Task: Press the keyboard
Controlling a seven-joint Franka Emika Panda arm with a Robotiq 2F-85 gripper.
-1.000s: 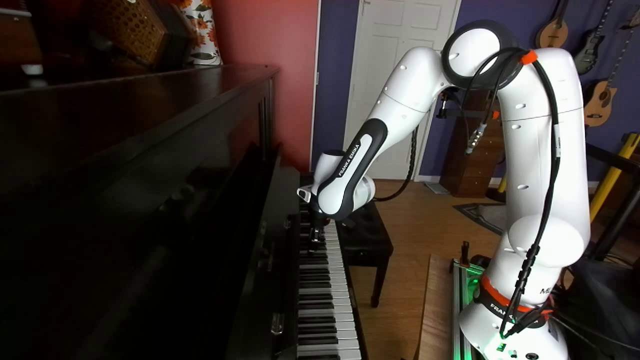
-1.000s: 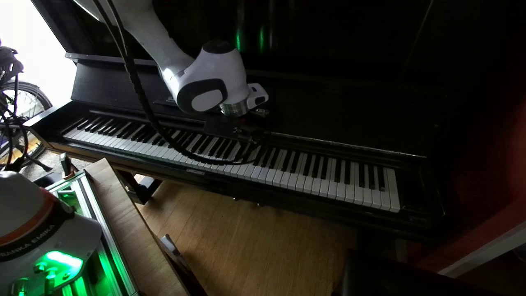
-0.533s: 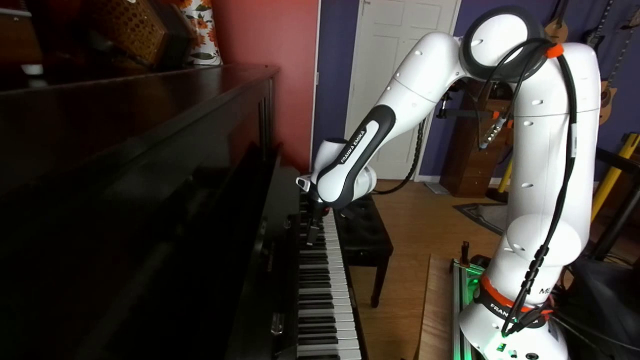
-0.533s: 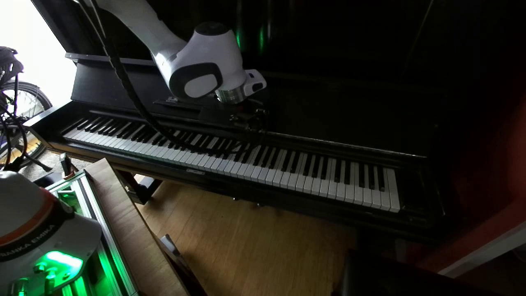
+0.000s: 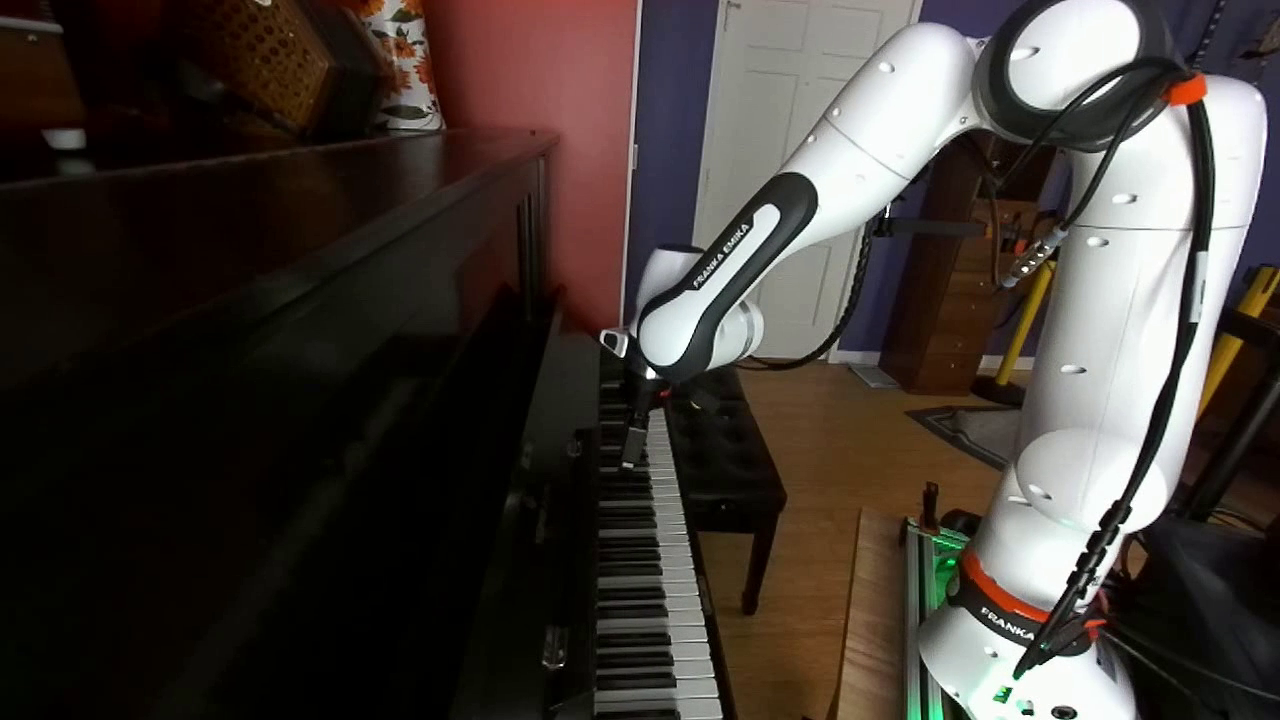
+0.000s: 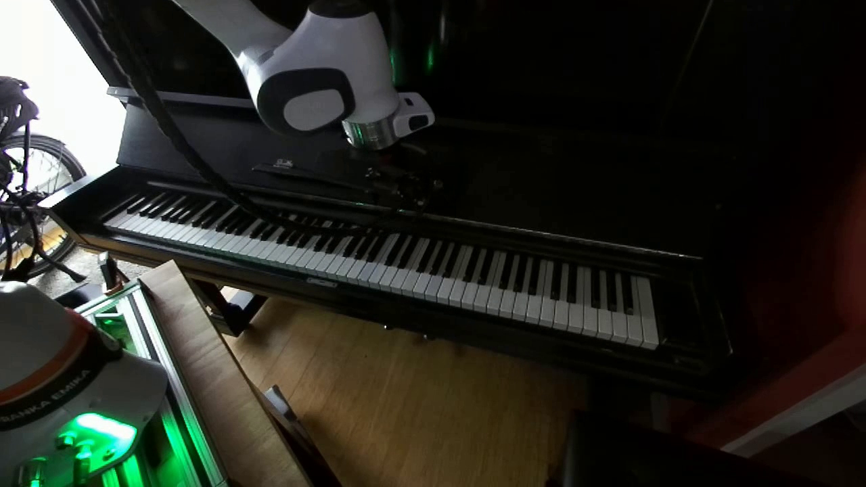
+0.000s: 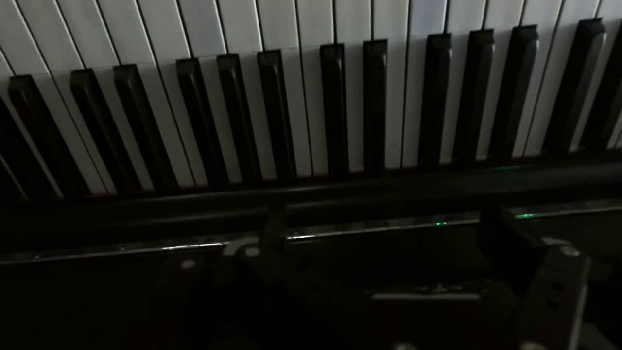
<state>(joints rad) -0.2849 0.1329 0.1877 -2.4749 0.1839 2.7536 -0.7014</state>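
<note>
The keyboard, a long row of white (image 6: 467,295) and black piano keys, runs along the dark upright piano in both exterior views. It also spans the top of the wrist view, where the keys (image 7: 316,29) look level. My gripper (image 5: 632,455) hangs above the keyboard's rear part, apart from the keys as far as the dark picture tells. In the wrist view my gripper (image 7: 384,221) is open, its two dark fingers far apart over the strip behind the keys. Nothing is between them. In an exterior view the gripper (image 6: 409,193) is hard to make out against the black piano.
The piano's fallboard (image 5: 560,420) rises directly behind the keys. A dark padded bench (image 5: 725,440) stands at the keyboard's front side. The arm's base (image 5: 1030,650) sits beside a wooden board (image 5: 870,610). A cable loop (image 6: 183,145) hangs from the arm over the keys.
My gripper has lifted up from the keys. Its jaws have opened wider. The keyboard has not moved.
</note>
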